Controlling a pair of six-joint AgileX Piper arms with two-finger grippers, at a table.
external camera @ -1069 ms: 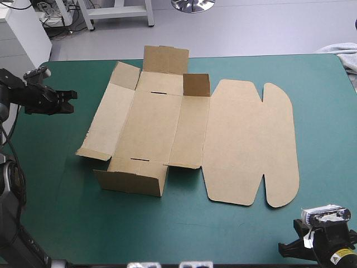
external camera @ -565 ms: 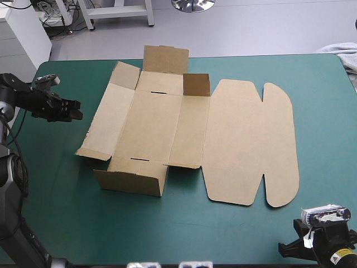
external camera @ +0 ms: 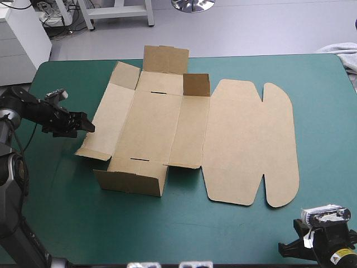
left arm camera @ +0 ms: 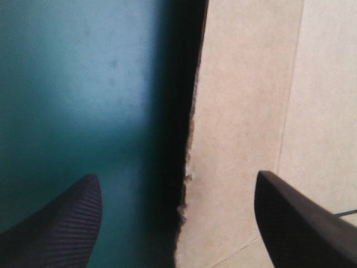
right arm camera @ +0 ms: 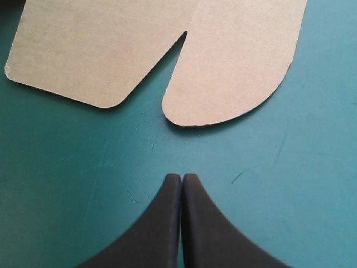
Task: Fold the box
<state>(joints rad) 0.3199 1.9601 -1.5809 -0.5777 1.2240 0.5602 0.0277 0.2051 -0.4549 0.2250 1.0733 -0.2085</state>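
Brown box (external camera: pixel 167 128) mostly flat on the worktop (external camera: pixel 67 212), few walls up: folding barely begun. Left tool (left arm camera: pixel 177 177) spread at its left edge; right tool (right arm camera: pixel 182 177) pressed together.

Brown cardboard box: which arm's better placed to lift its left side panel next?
Left, likely. The open left gripper frames the brown box's left edge; the shut right gripper sits over teal-green cover, short of the lid.

Open teal-green cover (external camera: pixel 67 218) around box (external camera: pixel 162 128)
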